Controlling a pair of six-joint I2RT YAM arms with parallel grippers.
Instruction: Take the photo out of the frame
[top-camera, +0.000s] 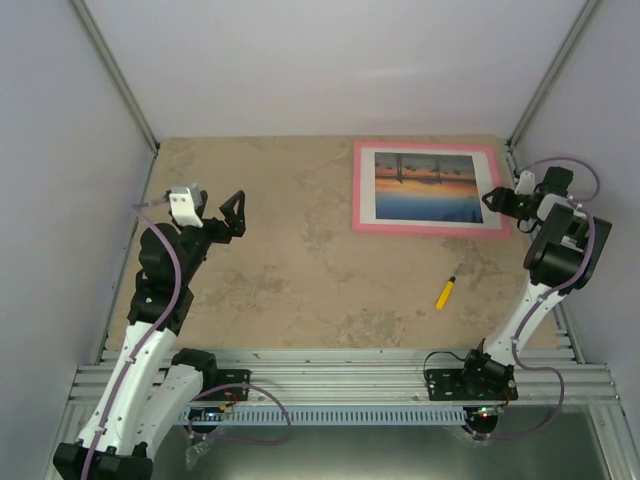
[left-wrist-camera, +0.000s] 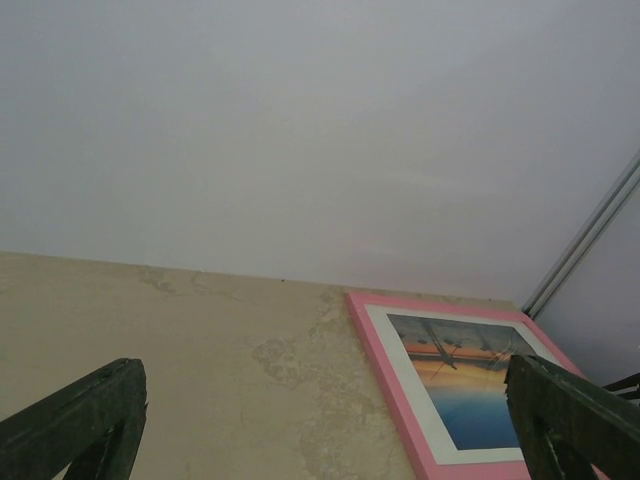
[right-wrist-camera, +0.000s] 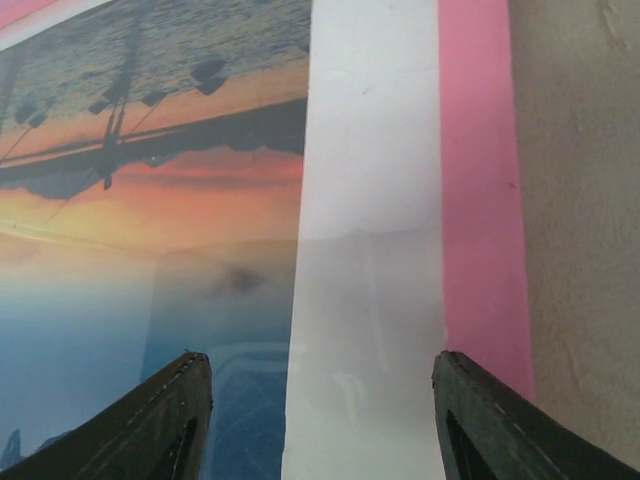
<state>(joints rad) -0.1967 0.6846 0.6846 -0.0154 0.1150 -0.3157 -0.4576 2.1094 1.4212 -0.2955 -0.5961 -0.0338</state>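
Pink frame (top-camera: 358, 190) lies face up at the surface's (top-camera: 300, 250) far right, photo (top-camera: 428, 186) inside. Right tool (top-camera: 494, 200), spread, hovers over its right edge; left tool (top-camera: 236, 218), spread, well apart. Frame likely light, stiff and slick, photo flimsy: grip the rim.

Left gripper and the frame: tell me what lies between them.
Nothing but bare table between the left gripper and the frame; the top external view shows it.
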